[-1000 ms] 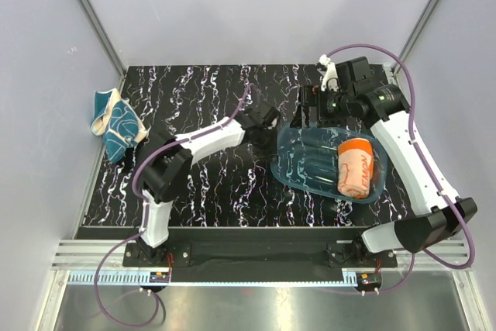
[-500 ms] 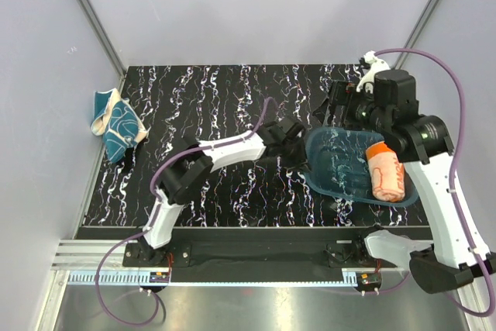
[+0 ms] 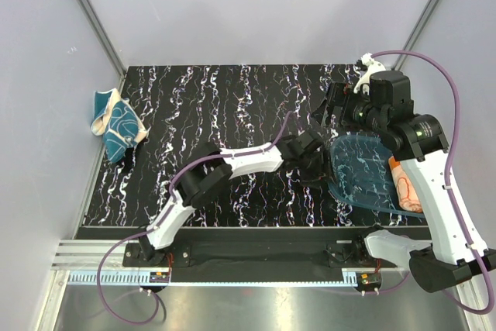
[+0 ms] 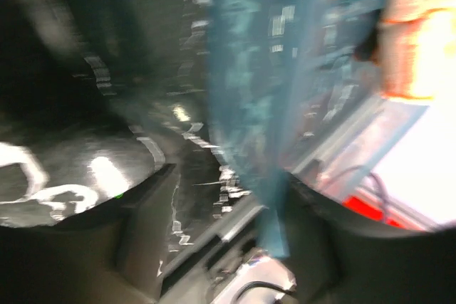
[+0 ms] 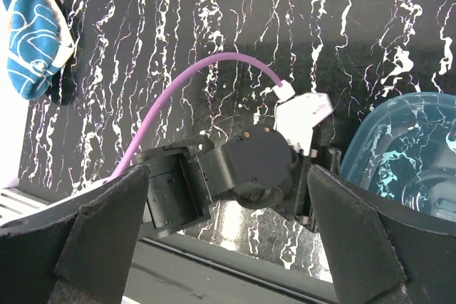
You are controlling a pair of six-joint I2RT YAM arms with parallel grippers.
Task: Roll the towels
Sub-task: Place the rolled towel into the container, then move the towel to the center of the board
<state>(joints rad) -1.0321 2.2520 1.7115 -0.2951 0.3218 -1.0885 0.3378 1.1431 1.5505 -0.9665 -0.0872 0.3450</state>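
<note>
The teal towel [image 3: 116, 125] lies bunched at the mat's far left edge; the right wrist view catches it as well [image 5: 32, 40]. The rolled orange towel [image 3: 407, 187] sits at the far right, half hidden by the right arm, and is a bright blur in the left wrist view [image 4: 420, 33]. My left gripper [image 3: 324, 170] reaches across to the blue tray's left rim. Its jaws [image 4: 228, 183] stand open, with the thin rim between them. My right gripper [image 3: 332, 110] hovers open above the left wrist [image 5: 228, 197], holding nothing.
The translucent blue tray [image 3: 364, 180] stands tilted near the mat's right front, seen too in the right wrist view [image 5: 406, 147]. The left arm [image 3: 248, 162] stretches diagonally over the black marbled mat [image 3: 232, 98]. Grey walls close three sides.
The left arm has stretched further right, and the tray and orange towel have slid right and tilted. The left jaws have opened. The right arm swung right earlier, then held.
</note>
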